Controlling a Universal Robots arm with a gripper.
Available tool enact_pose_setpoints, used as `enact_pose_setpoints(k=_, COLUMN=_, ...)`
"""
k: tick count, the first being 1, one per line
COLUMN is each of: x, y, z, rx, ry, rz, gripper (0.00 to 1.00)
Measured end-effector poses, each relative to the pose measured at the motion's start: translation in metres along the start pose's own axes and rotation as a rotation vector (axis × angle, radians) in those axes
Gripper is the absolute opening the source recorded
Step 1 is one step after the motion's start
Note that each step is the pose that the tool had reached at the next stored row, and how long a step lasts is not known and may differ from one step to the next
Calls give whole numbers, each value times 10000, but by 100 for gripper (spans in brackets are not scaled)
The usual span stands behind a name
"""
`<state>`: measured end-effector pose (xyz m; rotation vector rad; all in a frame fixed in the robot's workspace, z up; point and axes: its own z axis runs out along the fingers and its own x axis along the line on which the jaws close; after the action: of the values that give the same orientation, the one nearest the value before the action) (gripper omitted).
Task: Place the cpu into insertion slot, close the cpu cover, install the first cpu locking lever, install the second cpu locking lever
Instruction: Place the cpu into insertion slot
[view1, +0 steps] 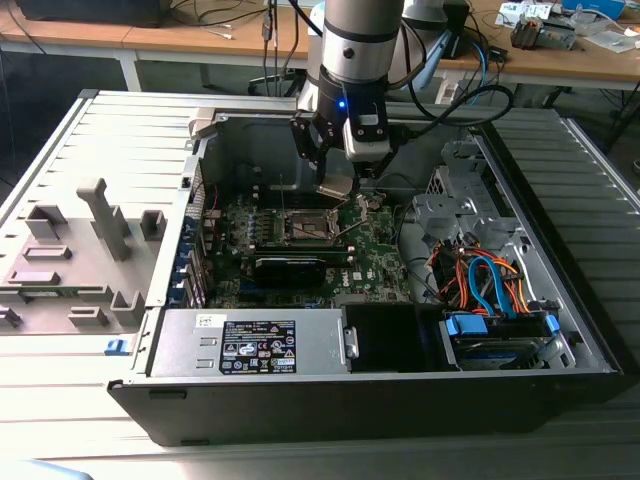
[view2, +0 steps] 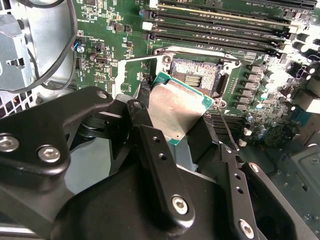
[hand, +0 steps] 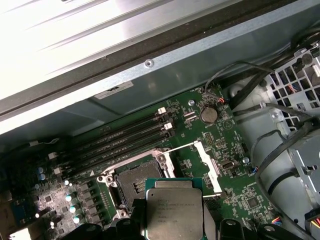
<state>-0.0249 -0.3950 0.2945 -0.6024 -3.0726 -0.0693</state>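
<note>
Light wooden-topped desks (view1: 100, 45) on white legs run along the back, littered with black cables (view1: 215, 15), dark floor (view1: 40, 85) under them. Grey ribbed metal work surface (view1: 130, 140) up front, unevenly lit, with grey plastic fixture blocks (view1: 100, 215) on the exterior view's left.

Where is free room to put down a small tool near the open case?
Free: the ribbed grey surface on the exterior view's right of the case. Crowded: over the insertion slot, where the gripper holds the cpu; the cables by the drive.
</note>
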Motion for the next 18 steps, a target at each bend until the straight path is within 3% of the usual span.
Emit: enact_pose_setpoints(k=18, x=0, y=0, z=3, rx=-4, ry=-7, rz=173, gripper=55)
